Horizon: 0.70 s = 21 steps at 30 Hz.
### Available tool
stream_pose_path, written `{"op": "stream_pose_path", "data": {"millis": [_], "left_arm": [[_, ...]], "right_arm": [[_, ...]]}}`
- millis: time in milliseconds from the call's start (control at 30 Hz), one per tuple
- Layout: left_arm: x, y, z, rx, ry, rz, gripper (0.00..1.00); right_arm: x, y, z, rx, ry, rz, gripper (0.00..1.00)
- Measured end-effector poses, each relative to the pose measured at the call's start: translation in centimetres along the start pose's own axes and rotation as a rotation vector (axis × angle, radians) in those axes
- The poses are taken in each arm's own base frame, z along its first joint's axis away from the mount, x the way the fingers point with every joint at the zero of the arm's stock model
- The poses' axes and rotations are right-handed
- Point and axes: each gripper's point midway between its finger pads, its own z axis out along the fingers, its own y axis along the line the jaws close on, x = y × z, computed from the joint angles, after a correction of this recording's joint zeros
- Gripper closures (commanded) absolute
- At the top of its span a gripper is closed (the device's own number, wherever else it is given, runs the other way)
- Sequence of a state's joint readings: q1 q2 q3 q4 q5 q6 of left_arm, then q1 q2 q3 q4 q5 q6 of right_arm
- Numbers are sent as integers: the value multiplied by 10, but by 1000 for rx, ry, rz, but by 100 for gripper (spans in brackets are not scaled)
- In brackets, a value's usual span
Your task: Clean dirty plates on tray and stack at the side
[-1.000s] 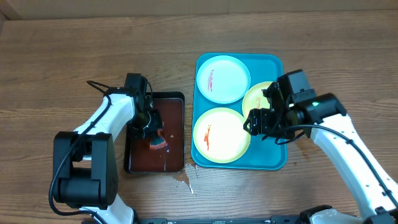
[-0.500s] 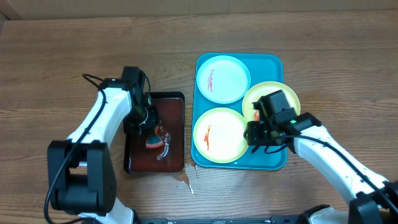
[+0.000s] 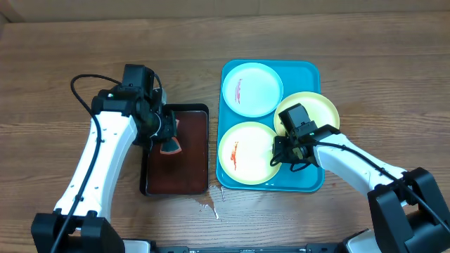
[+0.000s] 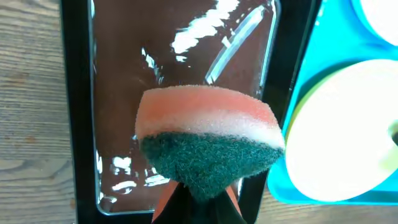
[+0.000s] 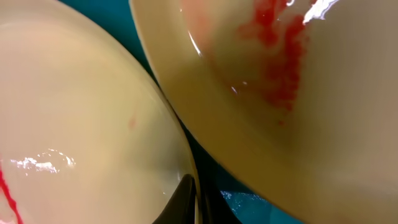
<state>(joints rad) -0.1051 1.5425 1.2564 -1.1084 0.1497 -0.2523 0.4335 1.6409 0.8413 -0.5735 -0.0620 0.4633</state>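
Overhead: sponge left of centre, plates to the right, right gripper among them.
All three plates lie on the blue tray. The left gripper, clamped on the sponge, hangs over the black tray, so the lower yellow-green plate lies directly rightward, just across both rims. The right gripper's jaws are pressed together where that plate meets the red-smeared plate. Whether a rim is pinched between them I cannot tell.
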Motion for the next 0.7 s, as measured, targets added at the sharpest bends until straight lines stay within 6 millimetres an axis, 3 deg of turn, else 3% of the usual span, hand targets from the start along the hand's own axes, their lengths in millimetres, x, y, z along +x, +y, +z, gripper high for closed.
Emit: {"op": "stream_pose_path", "data": {"millis": [133,267,500,600,700], "left_arm": [[-6,-17,2,15,-39,67,96],[-16,-48,3,56,-108,157,96],[-21,-136,3,223,-220,271,96],[-10,-165,23,256,-178,291,96],[3,-171,57,229,-84,275,96]], "right_arm": [[-2,-1,0,10,-12,32,96],[-2,-2,0,12,-13,41,96],[-3,-2,0,16,-15,52,96],[-3,-3,0,17,-15,54,96],[-3,-3,0,18,-16,55,96]]}}
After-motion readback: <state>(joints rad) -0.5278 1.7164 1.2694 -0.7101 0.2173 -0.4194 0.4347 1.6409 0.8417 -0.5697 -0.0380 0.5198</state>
